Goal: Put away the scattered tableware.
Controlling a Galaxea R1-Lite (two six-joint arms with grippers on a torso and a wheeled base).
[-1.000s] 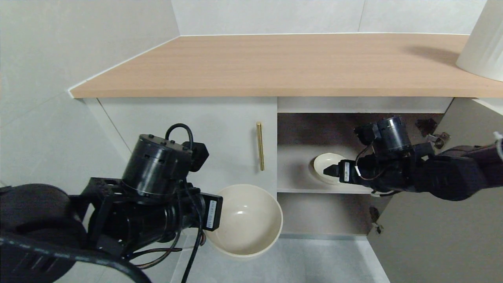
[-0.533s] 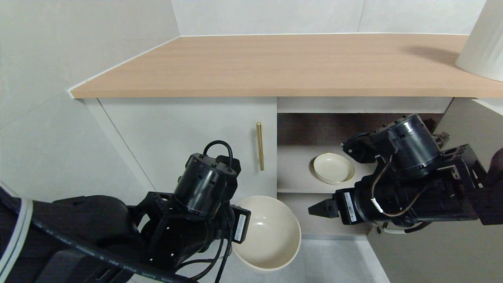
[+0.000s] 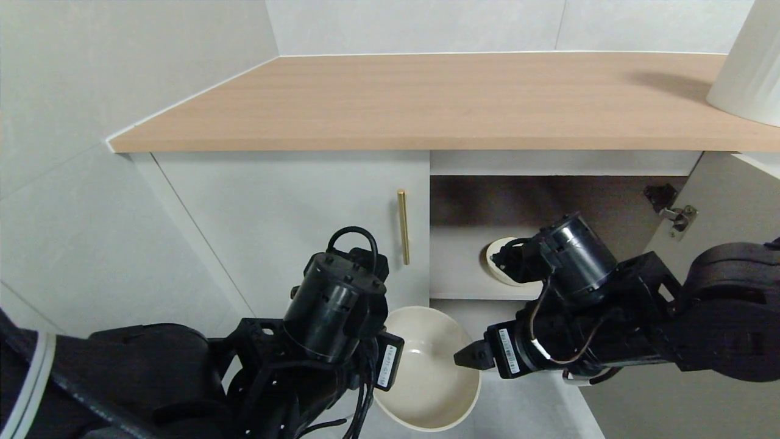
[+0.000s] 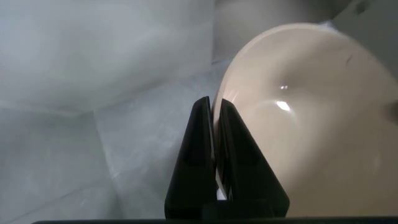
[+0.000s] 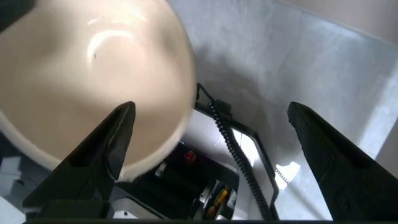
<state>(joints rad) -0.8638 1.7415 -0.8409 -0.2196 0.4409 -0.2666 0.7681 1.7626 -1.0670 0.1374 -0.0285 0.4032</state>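
So, the bowl [image 3: 426,378] hangs in the air low in front of the open cupboard [image 3: 548,195], below the shelf [image 3: 457,268] where a small dish [image 3: 501,275] sits; the left gripper [image 4: 214,109] has it by the rim, fingers [image 4: 199,155] pressed tight with the bowl's wall pinched between them; the right gripper [image 5: 211,112] is just beside the opposite rim, fingers [image 5: 112,149] spread wide and holding nothing; looks like glazed ceramic to me, so stiff, slick, a bit heavy for a one-sided pinch, and it'll chip or crack if it knocks the shelf edge or drops on the floor; hanging off one side like that, the weight levers on the fingers, so I'd guess it can swing or slip if rushed; best hold is the rim, one finger inside and one outside, pushed well down the wall; the rim facing the right gripper is free for a second grip; I'd land it flat on the shelf beside the dish
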